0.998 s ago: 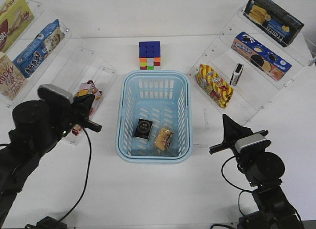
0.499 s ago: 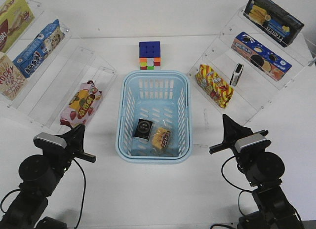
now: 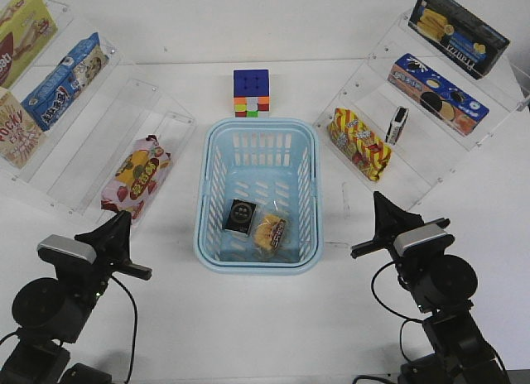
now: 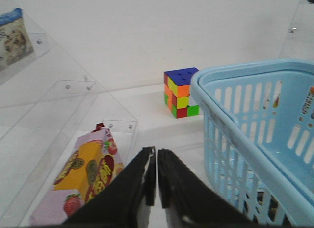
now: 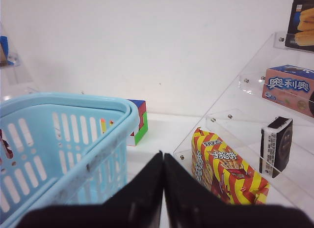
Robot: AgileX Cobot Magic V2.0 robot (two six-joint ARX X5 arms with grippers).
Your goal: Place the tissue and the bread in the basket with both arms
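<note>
With the tissue [image 3: 241, 216] and bread [image 3: 272, 232] lying side by side inside the basket [image 3: 257, 264], the left claw [image 3: 121, 227] has pulled back, both claws [image 3: 378, 208] closed and empty, indicating task completion.

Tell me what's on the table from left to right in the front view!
Left gripper → pink snack packet → tissue → bread → striped snack packet → right gripper. Tissue and bread lie inside the basket.
</note>
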